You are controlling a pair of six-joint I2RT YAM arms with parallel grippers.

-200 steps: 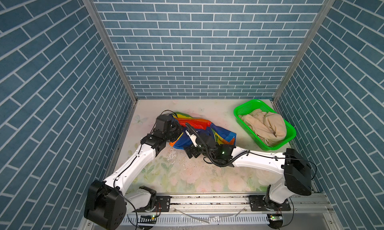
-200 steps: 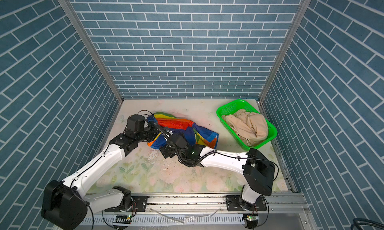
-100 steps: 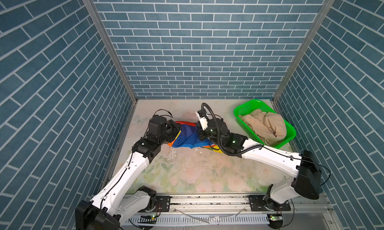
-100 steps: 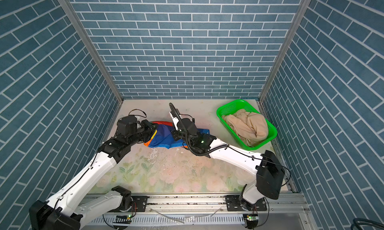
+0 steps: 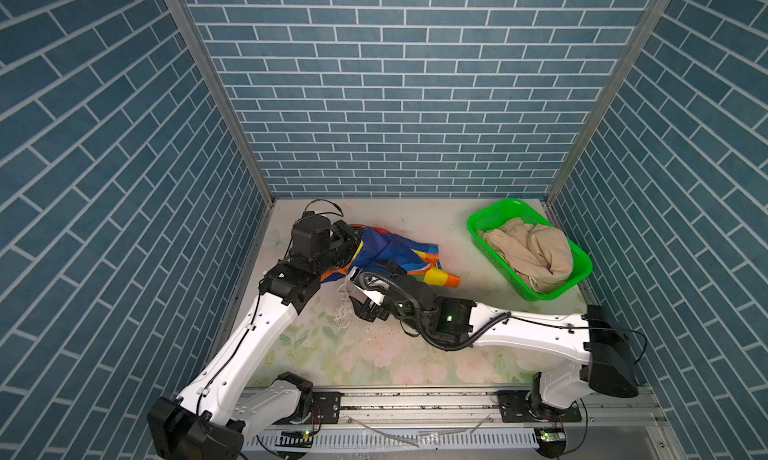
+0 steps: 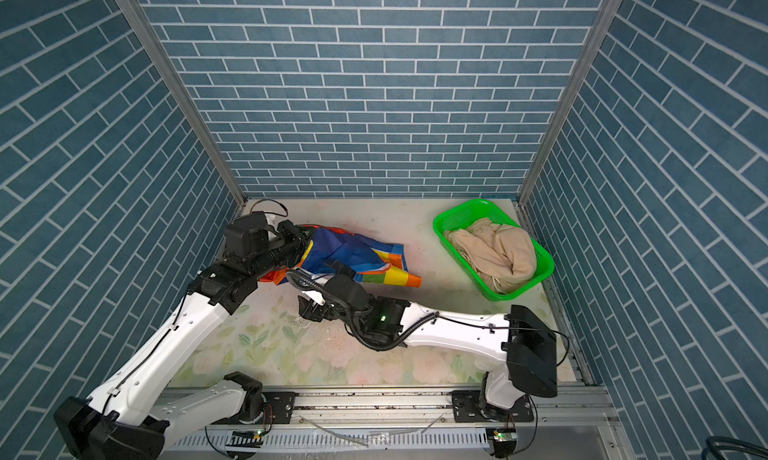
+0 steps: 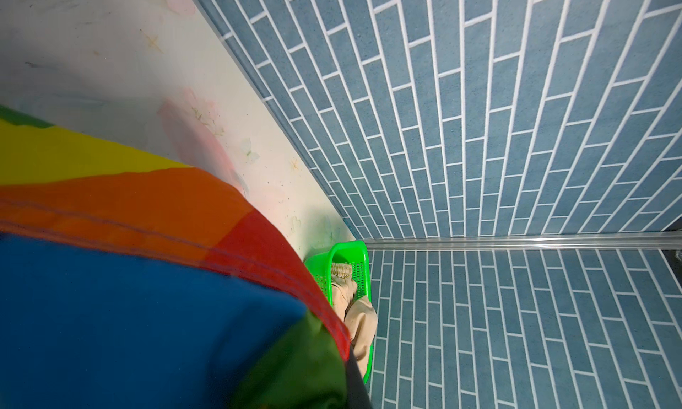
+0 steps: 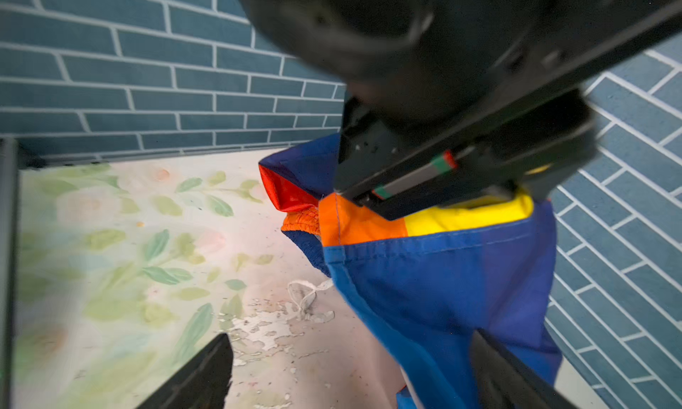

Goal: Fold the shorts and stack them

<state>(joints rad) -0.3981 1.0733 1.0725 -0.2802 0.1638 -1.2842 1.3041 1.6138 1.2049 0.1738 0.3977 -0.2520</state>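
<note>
While the left end effector (image 5: 354, 241) is pinched tight on one end of the rainbow shorts (image 5: 395, 250), lifting that end off the counter (image 5: 365, 358) at far left, the right end effector (image 5: 365, 306) gapes wide and empty, low beside the hanging blue panel. Suggest right grabs the free waistband corner above the white cord (image 8: 308, 296); pull apart, lay flat, then fold. Beige shorts (image 5: 540, 252) sit bunched in the green basket (image 5: 471, 229), not yet handled.
</note>
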